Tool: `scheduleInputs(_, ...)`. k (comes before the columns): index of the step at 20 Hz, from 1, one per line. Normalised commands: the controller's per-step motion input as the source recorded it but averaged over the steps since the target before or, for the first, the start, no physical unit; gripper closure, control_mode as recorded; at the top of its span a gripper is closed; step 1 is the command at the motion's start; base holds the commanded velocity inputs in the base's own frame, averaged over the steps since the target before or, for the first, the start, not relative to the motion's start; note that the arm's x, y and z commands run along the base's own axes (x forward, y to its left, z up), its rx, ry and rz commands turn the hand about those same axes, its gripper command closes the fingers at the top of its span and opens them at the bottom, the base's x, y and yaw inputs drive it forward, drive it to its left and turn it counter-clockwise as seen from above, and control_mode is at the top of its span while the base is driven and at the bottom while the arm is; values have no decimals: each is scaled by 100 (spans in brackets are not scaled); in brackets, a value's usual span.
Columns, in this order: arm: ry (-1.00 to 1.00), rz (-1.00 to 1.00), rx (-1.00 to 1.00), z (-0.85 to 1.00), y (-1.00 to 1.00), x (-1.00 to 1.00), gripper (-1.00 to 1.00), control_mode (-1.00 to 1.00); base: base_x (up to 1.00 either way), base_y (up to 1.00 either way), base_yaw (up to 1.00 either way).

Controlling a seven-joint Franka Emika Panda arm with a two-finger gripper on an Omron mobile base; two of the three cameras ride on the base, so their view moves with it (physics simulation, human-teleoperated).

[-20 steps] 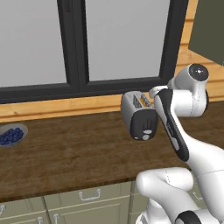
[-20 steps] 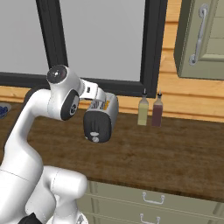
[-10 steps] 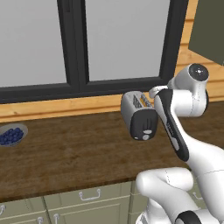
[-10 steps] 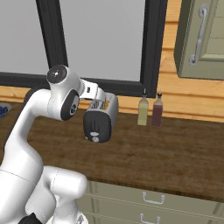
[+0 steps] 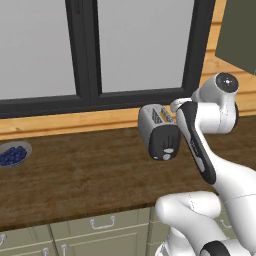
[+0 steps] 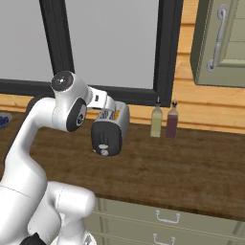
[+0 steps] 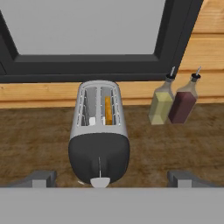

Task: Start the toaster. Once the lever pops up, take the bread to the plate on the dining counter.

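The silver-grey toaster stands on the wooden worktop under the window, its black end panel facing me. The bread sits deep in the right-hand slot, only its tan top edge showing. The lever, a pale tab, is low on the black panel. My gripper hovers above and in front of the toaster, open, its fingertips spread wide to either side of the lever with nothing held. The plate and the dining counter are out of view.
Two bottles, one yellow-green and one dark red, stand right of the toaster against the wall. A grey bowl of blue berries lies far left. An olive wall cabinet hangs at upper right.
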Motion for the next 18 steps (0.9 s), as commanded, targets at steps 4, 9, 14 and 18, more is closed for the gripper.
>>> scheduleInputs(4, 0, 0, 0, 0, 0, 0, -100, -100, 0, 0, 0)
scheduleInputs(9, 0, 0, 0, 0, 0, 0, -100, -100, 0, 0, 0)
scheduleInputs(14, 0, 0, 0, 0, 0, 0, -100, -100, 0, 0, 0)
scheduleInputs(18, 0, 0, 0, 0, 0, 0, -100, -100, 0, 0, 0)
